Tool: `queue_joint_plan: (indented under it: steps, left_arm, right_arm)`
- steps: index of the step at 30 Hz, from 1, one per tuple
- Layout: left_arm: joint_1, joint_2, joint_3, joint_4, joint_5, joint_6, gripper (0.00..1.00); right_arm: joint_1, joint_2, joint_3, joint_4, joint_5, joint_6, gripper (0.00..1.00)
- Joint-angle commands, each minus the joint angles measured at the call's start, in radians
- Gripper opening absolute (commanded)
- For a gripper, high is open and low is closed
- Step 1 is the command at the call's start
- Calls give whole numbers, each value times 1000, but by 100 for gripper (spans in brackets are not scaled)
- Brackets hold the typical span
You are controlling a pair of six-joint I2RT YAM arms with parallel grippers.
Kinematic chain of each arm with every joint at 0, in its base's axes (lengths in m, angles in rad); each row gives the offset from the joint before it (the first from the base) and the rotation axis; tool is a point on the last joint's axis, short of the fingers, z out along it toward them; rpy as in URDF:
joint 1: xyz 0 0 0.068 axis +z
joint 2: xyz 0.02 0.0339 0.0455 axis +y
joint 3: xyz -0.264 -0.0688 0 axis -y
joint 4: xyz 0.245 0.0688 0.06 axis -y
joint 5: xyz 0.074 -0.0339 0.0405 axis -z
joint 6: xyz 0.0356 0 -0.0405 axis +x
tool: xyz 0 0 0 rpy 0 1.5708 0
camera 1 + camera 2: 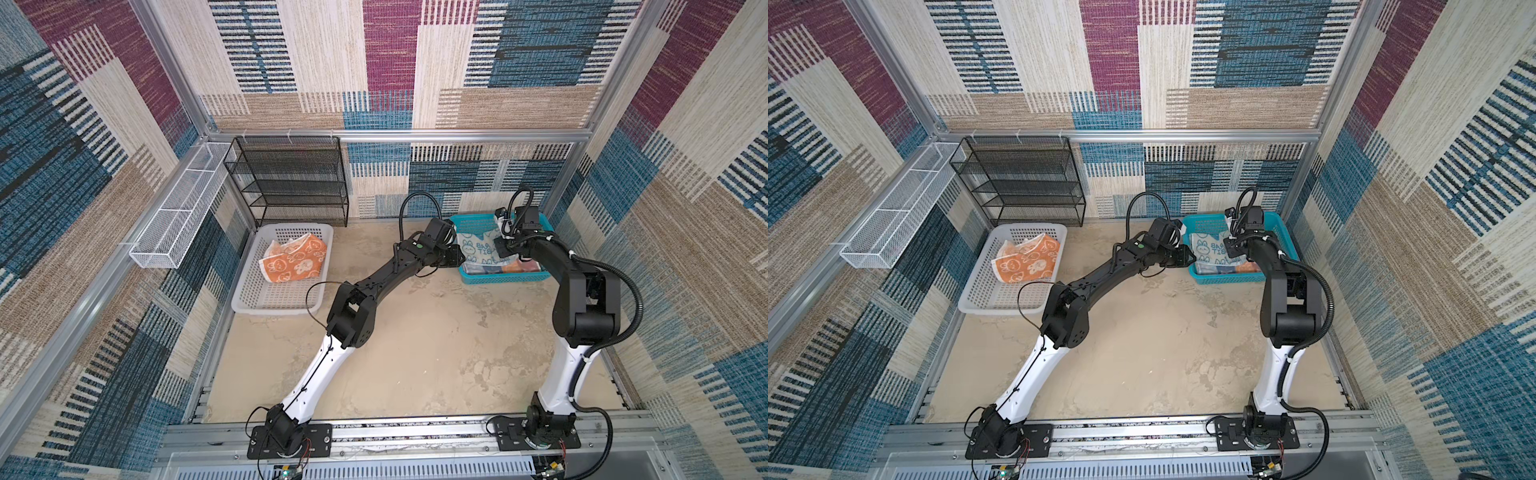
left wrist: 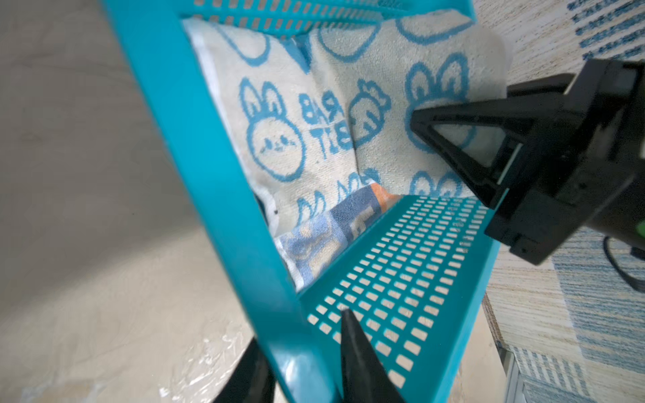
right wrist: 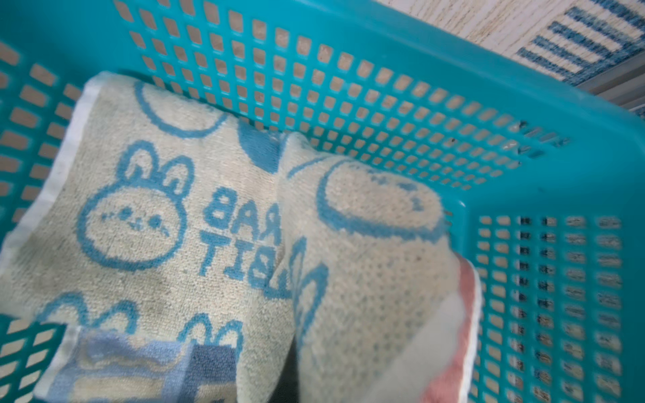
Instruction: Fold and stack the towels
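The teal-white rabbit towel (image 1: 478,249) (image 3: 139,216) lies crumpled in the teal basket (image 1: 505,277) at the back right, on top of the blue, orange and red block towel (image 2: 314,240) (image 3: 122,366). My right gripper (image 1: 500,245) (image 2: 417,120) is shut on a raised fold of the rabbit towel; in the right wrist view the cloth hides its fingers. My left gripper (image 1: 457,257) (image 2: 300,328) has one finger on each side of the teal basket's left rim (image 2: 216,195), closed against it. The orange towel (image 1: 293,259) (image 1: 1027,259) lies loosely bunched in the white basket (image 1: 274,309).
A black mesh rack (image 1: 291,183) stands against the back wall behind the white basket. A white wire shelf (image 1: 183,212) hangs on the left wall. The sandy table surface (image 1: 415,353) stretches between the two arms, and metal frame rails border it.
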Motion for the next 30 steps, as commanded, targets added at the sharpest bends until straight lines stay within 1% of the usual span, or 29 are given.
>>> queue_joint_plan:
  steps: [1, 3, 6, 10, 13, 16, 20, 23, 24, 28, 30]
  left_arm:
    - [5, -35, -13, -68, -20, 63, 31]
    - [10, -65, -53, -65, -28, 66, 31]
    - [16, -102, -117, -44, -35, 56, 25]
    - [19, -123, -155, -32, -34, 33, 24]
    - [22, -134, -175, -27, -37, 3, 23]
    - [27, -153, -206, -7, -26, -31, 22]
    - [39, -184, -251, 10, -41, -59, 22]
    - [52, -213, -299, 46, -38, -93, 27]
    - [55, -223, -315, 60, -35, -102, 30]
    - [67, -273, -389, 117, -19, -133, 50]
    - [72, -308, -436, 146, -12, -144, 54]
  right_arm:
    - [0, -12, 16, -29, -63, 37, 0]
    - [1, -14, 14, -49, -86, 52, 0]
    - [1, -13, 27, -86, -135, 92, 0]
    - [6, -8, 39, -135, -223, 149, 0]
    - [20, -29, 23, -138, -284, 169, 0]
    - [32, -55, -1, -137, -302, 190, 0]
    - [69, -96, -26, -138, -320, 214, 0]
    - [102, -115, -35, -136, -332, 234, 0]
    - [108, -117, -33, -138, -331, 245, 0]
    - [142, -134, -27, -141, -351, 302, 0]
    - [154, -153, -28, -140, -370, 326, 0]
